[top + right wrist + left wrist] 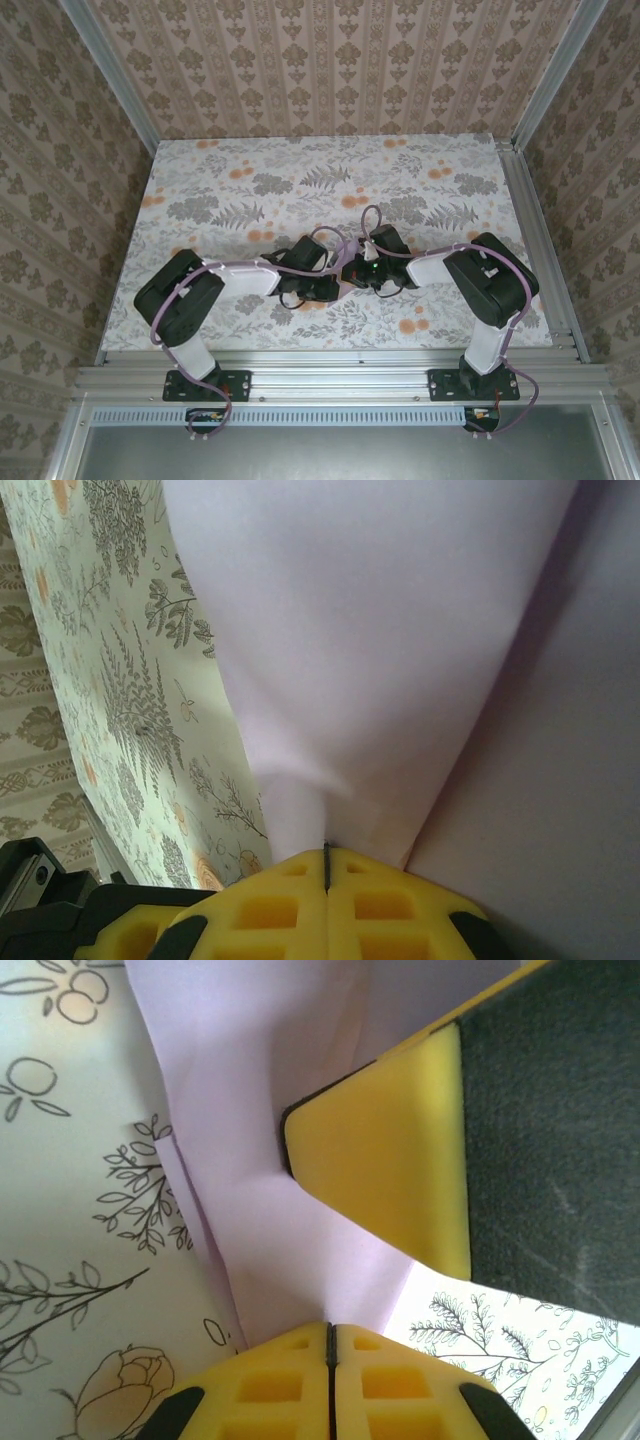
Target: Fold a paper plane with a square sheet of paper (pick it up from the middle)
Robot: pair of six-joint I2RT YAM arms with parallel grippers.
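Lilac and flimsy, the sheet of paper (250, 1210) could tear or take a crooked crease, we judge, if our hands pull apart or twist unevenly. Our left hand (330, 1330) and right hand (326, 852) are each clamped tight on an edge of it, over the near middle of the tabletop (70, 1260). It looks smooth, with overlapping folded flaps.

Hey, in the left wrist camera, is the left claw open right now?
No, the left claw is shut, its tips pressed together and pinching the edge of the lilac paper.
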